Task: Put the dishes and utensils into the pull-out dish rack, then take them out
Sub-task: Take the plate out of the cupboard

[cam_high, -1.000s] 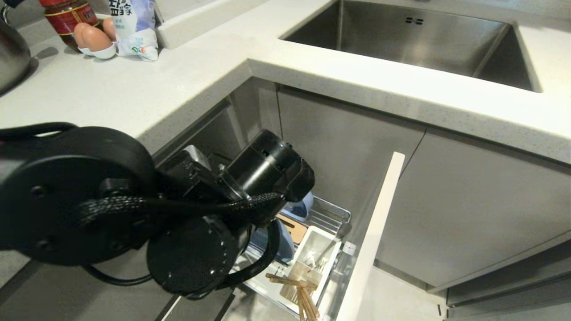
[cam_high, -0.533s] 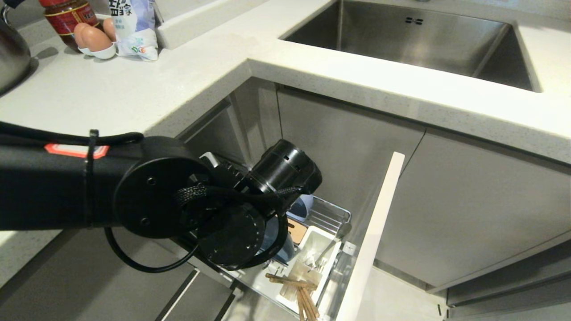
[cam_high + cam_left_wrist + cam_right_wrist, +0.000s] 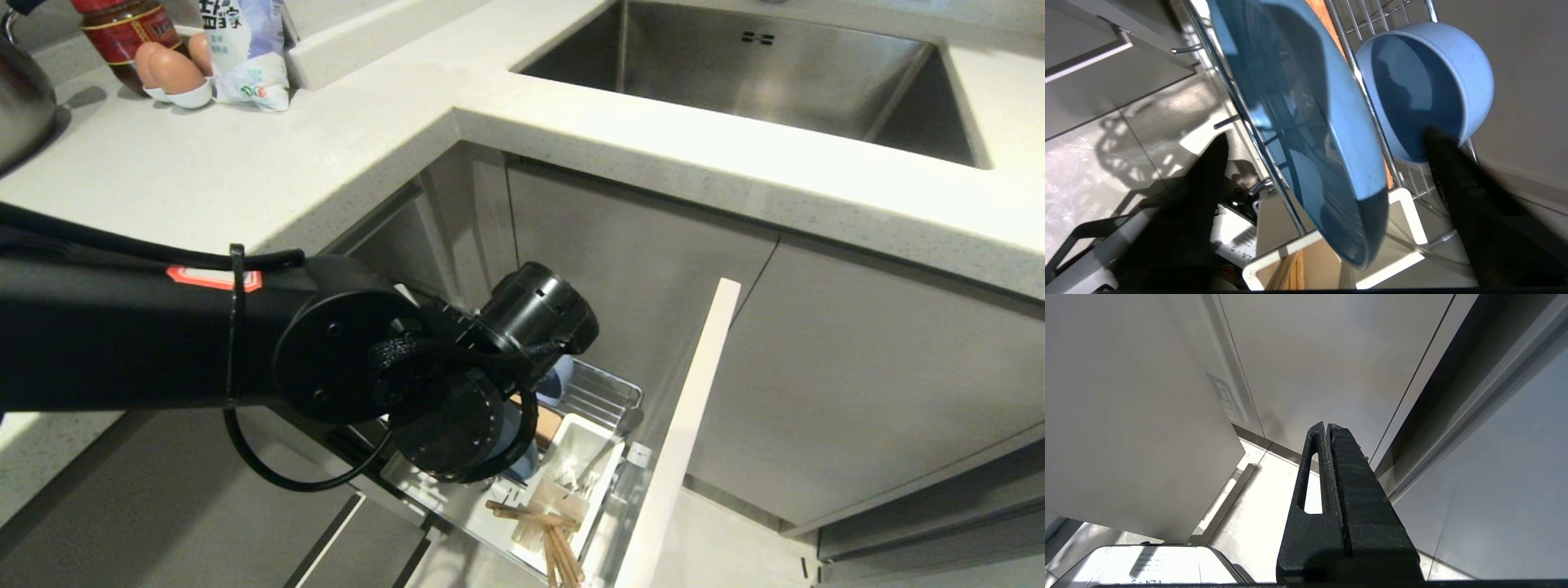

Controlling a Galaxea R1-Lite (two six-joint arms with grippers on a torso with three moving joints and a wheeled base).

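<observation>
Black arm (image 3: pixel 122 335), braided cable (image 3: pixel 408 355)

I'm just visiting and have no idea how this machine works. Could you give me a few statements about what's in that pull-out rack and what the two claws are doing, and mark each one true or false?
1. The blue plate stands on edge in the wire rack. True.
2. The blue bowl sits in the sink. False: it is in the rack, beside the plate.
3. The left gripper has its fingers spread, one on each side of the plate. True.
4. The right gripper is wide open. False: its fingers are pressed together, away from the dishes.
5. The chopsticks lie on the countertop. False: they stand in the white caddy.
</observation>
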